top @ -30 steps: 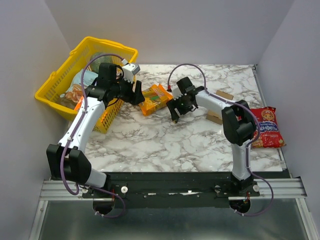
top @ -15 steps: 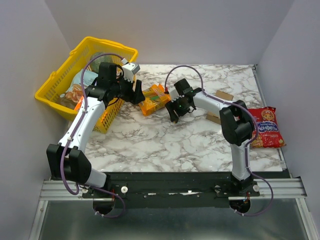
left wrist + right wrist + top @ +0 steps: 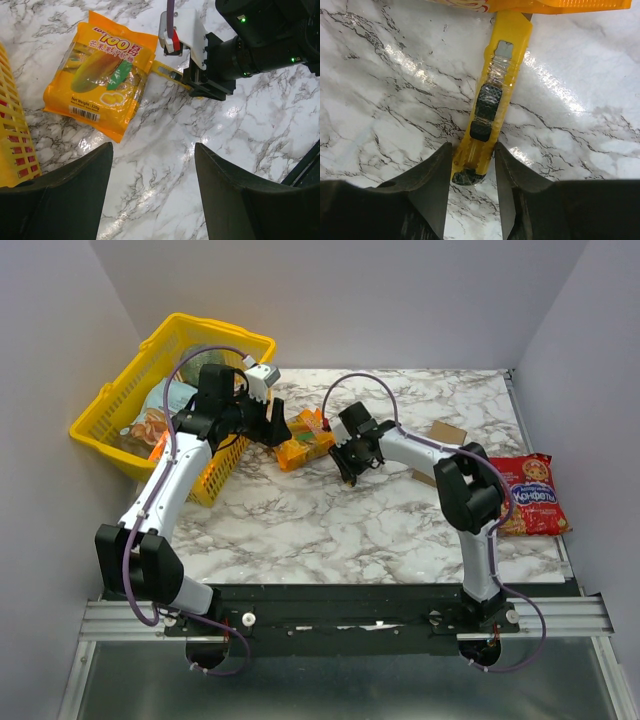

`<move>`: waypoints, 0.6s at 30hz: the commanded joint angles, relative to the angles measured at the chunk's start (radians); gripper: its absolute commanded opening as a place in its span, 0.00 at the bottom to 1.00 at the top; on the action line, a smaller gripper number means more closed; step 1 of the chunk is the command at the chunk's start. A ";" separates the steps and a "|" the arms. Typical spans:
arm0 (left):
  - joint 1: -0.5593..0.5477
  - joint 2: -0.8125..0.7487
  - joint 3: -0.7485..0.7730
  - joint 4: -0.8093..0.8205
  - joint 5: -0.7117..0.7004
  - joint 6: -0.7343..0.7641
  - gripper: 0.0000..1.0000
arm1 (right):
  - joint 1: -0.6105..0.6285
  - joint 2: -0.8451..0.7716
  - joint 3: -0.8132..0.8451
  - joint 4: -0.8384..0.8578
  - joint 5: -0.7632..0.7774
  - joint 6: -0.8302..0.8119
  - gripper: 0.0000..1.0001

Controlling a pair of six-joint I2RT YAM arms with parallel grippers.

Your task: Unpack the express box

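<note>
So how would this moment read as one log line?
right gripper: closing on utility knife, on table | left gripper: open, hovering | express box: beyond right arm

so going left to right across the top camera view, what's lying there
yellow plastic mesh basket → orange snack packet → small brown cardboard box → red snack bag
</note>
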 commanded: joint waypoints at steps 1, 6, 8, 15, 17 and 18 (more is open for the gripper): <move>0.000 0.020 0.025 0.023 0.015 -0.017 0.75 | 0.027 0.040 -0.040 -0.023 0.061 -0.004 0.45; 0.000 0.014 0.027 0.023 0.018 -0.018 0.75 | 0.044 0.054 -0.047 -0.024 0.169 0.040 0.40; 0.000 0.011 0.022 0.026 0.018 -0.018 0.75 | 0.049 0.054 -0.050 -0.026 0.179 0.040 0.33; 0.000 -0.006 0.001 0.032 0.022 0.029 0.75 | 0.027 -0.042 -0.084 -0.058 0.199 -0.062 0.00; 0.000 -0.006 -0.007 0.030 0.047 0.076 0.75 | 0.007 -0.119 -0.089 -0.081 0.179 -0.127 0.00; -0.002 -0.004 -0.007 0.026 0.090 0.092 0.77 | -0.011 -0.140 -0.086 -0.093 0.158 -0.145 0.00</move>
